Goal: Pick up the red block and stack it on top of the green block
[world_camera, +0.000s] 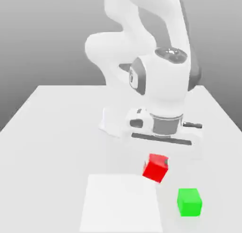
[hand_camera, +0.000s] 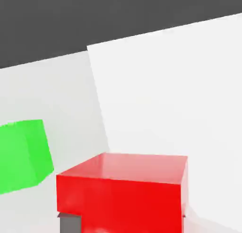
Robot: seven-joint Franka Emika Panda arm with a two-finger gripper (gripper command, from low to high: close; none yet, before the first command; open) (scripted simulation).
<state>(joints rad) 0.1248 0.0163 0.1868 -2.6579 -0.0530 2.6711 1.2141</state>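
Observation:
The red block [world_camera: 155,168] is tilted on one corner directly under my hand, just past the far right corner of a white patch. My gripper [world_camera: 158,155] reaches down onto it from above and is shut on the red block; the block hides most of the fingers. In the hand view the red block [hand_camera: 127,189] looms very close, with a grey finger [hand_camera: 71,223] beside its lower corner. The green block [world_camera: 189,201] rests flat on the table, nearer the front and towards the exterior view's right of the red one, and it also appears in the hand view [hand_camera: 21,156].
A brighter white square patch [world_camera: 120,203] lies on the grey table [world_camera: 52,132] at the front, reaching under the red block's side. The arm's white base [world_camera: 116,120] stands behind my hand. The table's front edge lies close beyond the green block.

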